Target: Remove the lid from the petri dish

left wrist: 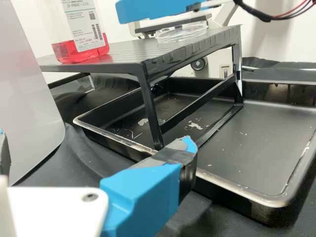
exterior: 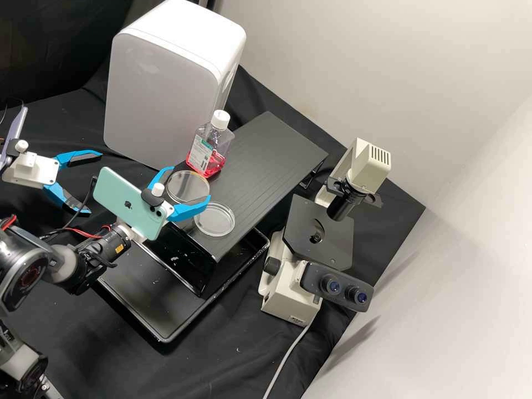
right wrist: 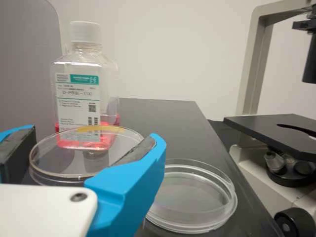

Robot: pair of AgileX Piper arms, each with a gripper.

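A clear round lid (exterior: 187, 186) is held by its rim between the blue fingers of my right gripper (exterior: 185, 195), just above the near left corner of the black raised shelf (exterior: 266, 160). In the right wrist view the lid (right wrist: 81, 154) sits in the gripper (right wrist: 86, 159), slightly tilted. The open petri dish base (exterior: 214, 219) (right wrist: 195, 197) rests on the shelf beside the lid, apart from it. My left gripper (exterior: 86, 182) hangs open and holds nothing, to the left of the shelf, with one of its fingers (left wrist: 163, 173) near the tray rim.
A flask of red liquid (exterior: 208, 145) (right wrist: 85, 98) stands on the shelf behind the lid. A black tray (exterior: 166, 310) (left wrist: 256, 163) lies under the shelf. A white box (exterior: 166, 77) stands at the back left, a microscope (exterior: 327, 233) to the right.
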